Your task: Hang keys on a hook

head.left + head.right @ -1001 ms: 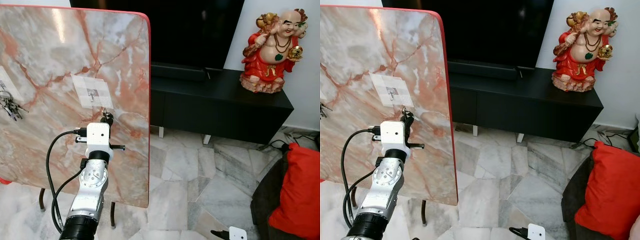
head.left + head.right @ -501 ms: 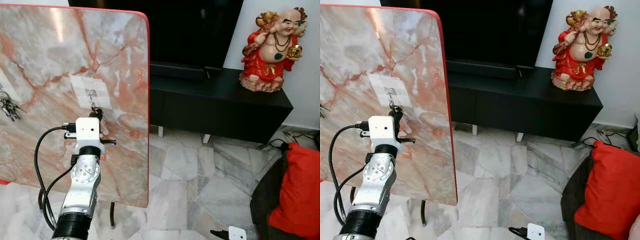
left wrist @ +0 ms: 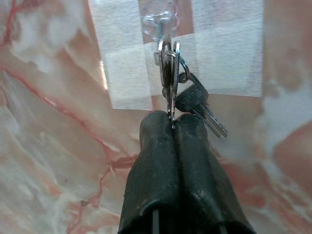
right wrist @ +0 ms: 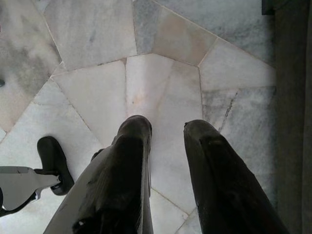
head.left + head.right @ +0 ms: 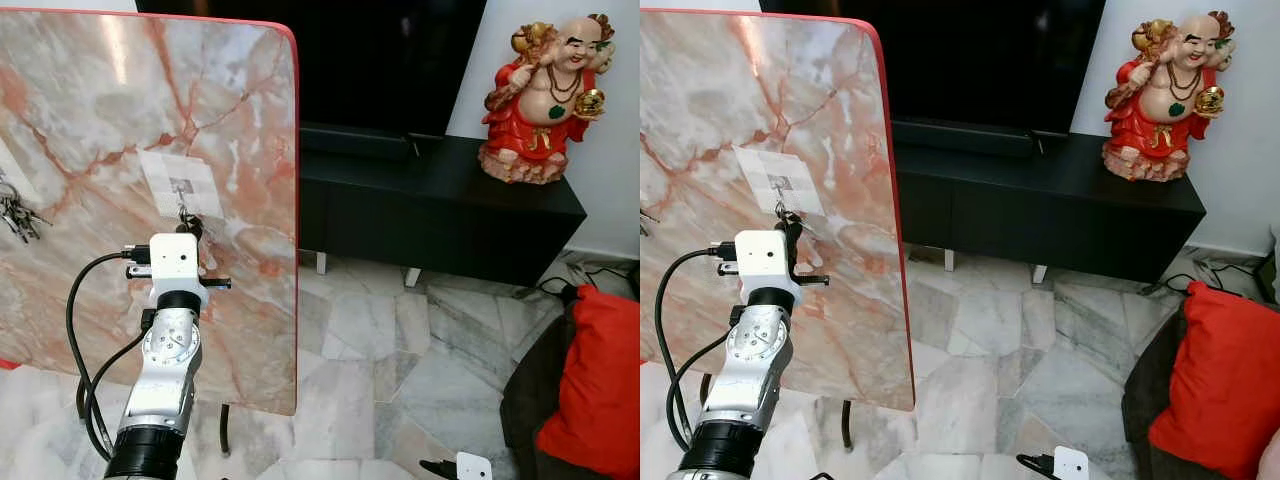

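Observation:
A small clear hook (image 3: 158,25) sits on a pale tape patch (image 5: 181,184) on the upright marble board (image 5: 120,110). My left gripper (image 3: 172,122) is shut on a key ring with silver keys (image 3: 192,97), holding the ring right at the hook; whether the ring rests on the hook I cannot tell. In the eye views the left arm's white wrist (image 5: 173,258) stands just below the patch, partly hiding the gripper. A second bunch of keys (image 5: 17,217) hangs at the board's left edge. My right gripper (image 4: 165,127) hangs open over the floor.
The board has a red rim (image 5: 298,220) and stands on dark legs (image 5: 225,428). Right of it are a black TV cabinet (image 5: 440,205) with a red statue (image 5: 545,95), a marble tile floor (image 5: 380,340), and a red cushion (image 5: 600,380) at far right.
Over the last second my left arm moved left and up along the board, bringing the keys from below-right of the tape patch to the hook. It has hardly moved in the last half second.

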`<state>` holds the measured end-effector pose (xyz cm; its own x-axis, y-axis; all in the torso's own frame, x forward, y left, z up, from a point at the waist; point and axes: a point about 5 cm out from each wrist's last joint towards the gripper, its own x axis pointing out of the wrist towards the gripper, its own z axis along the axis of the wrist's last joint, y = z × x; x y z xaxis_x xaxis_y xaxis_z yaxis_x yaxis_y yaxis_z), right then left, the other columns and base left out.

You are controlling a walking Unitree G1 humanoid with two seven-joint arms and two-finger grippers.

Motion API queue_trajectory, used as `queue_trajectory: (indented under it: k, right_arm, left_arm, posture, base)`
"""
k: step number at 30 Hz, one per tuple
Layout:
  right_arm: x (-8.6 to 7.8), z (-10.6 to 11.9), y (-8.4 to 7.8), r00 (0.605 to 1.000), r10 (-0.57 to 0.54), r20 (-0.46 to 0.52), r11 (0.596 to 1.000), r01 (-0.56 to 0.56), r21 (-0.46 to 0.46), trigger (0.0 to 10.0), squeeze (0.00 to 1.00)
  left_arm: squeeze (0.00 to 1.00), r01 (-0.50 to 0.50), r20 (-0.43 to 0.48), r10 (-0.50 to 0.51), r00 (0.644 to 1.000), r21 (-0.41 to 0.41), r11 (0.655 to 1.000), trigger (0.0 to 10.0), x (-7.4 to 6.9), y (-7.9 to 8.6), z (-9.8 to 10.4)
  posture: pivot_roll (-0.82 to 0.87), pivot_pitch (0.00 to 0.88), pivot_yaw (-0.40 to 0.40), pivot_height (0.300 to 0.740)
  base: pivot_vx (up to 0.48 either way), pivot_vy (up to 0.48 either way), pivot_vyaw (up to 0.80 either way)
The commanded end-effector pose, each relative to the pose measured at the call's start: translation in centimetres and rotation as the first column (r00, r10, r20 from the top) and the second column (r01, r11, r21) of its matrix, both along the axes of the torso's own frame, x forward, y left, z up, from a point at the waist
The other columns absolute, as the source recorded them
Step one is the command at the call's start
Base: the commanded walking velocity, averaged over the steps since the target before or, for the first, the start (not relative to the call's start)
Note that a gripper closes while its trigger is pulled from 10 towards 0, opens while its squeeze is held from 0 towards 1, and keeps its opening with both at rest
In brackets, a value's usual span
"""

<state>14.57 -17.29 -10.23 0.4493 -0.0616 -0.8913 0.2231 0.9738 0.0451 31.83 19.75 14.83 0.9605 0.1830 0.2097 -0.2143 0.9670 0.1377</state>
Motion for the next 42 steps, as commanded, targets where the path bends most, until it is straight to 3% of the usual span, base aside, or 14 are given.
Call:
queue_trajectory:
  k: [1,20,42]
  right_arm:
    - [-0.1,0.0,0.1,1.000,0.001,-0.008,1.000,-0.001,0.003,10.0,0.00]
    - [-0.1,-0.1,0.0,1.000,0.002,-0.009,1.000,-0.002,-0.001,10.0,0.00]
    - [0.1,0.0,-0.1,1.000,0.000,-0.006,1.000,0.000,-0.004,10.0,0.00]
  left_arm:
    - [0.00,0.014,0.023,-0.014,1.000,-0.010,1.000,10.0,0.4,0.1,1.1]
    - [0.00,0.078,0.001,-0.078,0.997,-0.038,0.996,10.0,0.8,-0.1,1.2]
    - [0.00,0.045,0.007,-0.045,0.999,-0.049,0.998,10.0,1.0,1.2,1.6]
  posture:
    - [-0.01,0.000,-0.053,0.740]
    - [-0.01,0.000,-0.057,0.740]
    - [-0.01,0.006,-0.062,0.740]
  base:
    - [0.000,0.000,0.00]
    - [0.000,0.000,0.00]
    - [0.000,0.000,0.00]
